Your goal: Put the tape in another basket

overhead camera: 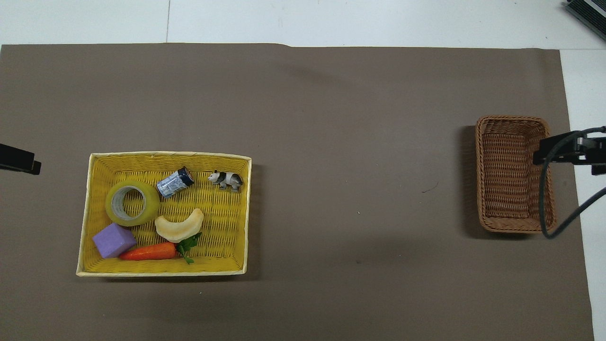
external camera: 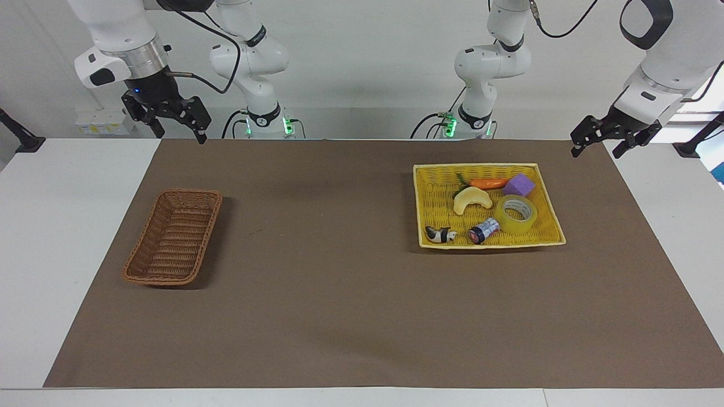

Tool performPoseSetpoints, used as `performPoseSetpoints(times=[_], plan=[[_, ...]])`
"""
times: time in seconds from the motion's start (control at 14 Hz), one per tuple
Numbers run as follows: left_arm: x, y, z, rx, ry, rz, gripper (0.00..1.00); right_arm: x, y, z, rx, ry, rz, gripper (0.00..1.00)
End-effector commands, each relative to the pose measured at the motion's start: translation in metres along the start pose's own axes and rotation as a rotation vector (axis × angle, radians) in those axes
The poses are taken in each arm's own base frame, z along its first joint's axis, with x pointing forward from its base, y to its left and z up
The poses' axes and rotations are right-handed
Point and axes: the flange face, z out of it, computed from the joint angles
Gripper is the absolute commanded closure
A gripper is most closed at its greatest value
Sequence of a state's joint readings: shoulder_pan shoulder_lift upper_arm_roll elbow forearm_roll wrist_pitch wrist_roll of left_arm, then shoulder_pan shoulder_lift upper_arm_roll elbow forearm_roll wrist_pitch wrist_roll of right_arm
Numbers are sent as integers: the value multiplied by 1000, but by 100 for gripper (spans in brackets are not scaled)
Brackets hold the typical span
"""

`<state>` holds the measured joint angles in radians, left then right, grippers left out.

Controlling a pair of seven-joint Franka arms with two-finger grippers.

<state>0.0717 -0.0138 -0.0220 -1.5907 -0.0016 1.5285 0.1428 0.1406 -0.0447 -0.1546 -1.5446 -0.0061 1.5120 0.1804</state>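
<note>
The tape [external camera: 512, 228], a yellowish roll with a grey-white core, lies flat in the yellow woven tray [external camera: 475, 165] toward the left arm's end of the table; it also shows in the overhead view [overhead camera: 152, 208]. The brown wicker basket [external camera: 189, 193] stands empty toward the right arm's end [overhead camera: 511, 118]. My left gripper [external camera: 595, 152] is open and empty, raised over the mat's corner beside the tray. My right gripper [external camera: 181, 137] is open and empty, raised over the basket.
The tray also holds a small dark can [external camera: 483, 230], a panda figure [external camera: 440, 234], a pale crescent-shaped piece [external camera: 472, 199], a carrot [external camera: 489, 182] and a purple block [external camera: 519, 185]. A brown mat [external camera: 339, 282] covers the table between the tray and the basket.
</note>
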Motion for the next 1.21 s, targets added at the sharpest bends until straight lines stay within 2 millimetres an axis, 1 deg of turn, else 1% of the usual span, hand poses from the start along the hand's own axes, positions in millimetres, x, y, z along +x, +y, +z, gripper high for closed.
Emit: performPoseSetpoints(times=[0.0,0.07,0.21,0.43,0.64,0.93,1.0,1.14], plan=[[-6,3,-5,-6,-3,7,0,-4,3,-4,32,-12,-11,0],[-8,0,-4,-7,3,1,0,-4,3,-4,32,-12,-11,0],[-9,-1,4,-6,9,4,0,-4,3,-4,32,-12,-11,0],[-3,-2,30,-5,15,3,0,-4,3,-4,32,-12,-11,0],[3,-3,68,-2,34,2,0,-4,3,-4,32,-12,-11,0],[7,-3,122,2,52,4,0,-4,3,-4,32,-12,-11,0],[8,-3,132,2,52,4,0,-4,3,-4,32,-12,-11,0],[7,-3,144,4,58,11,0,-4,3,-4,32,-12,-11,0]])
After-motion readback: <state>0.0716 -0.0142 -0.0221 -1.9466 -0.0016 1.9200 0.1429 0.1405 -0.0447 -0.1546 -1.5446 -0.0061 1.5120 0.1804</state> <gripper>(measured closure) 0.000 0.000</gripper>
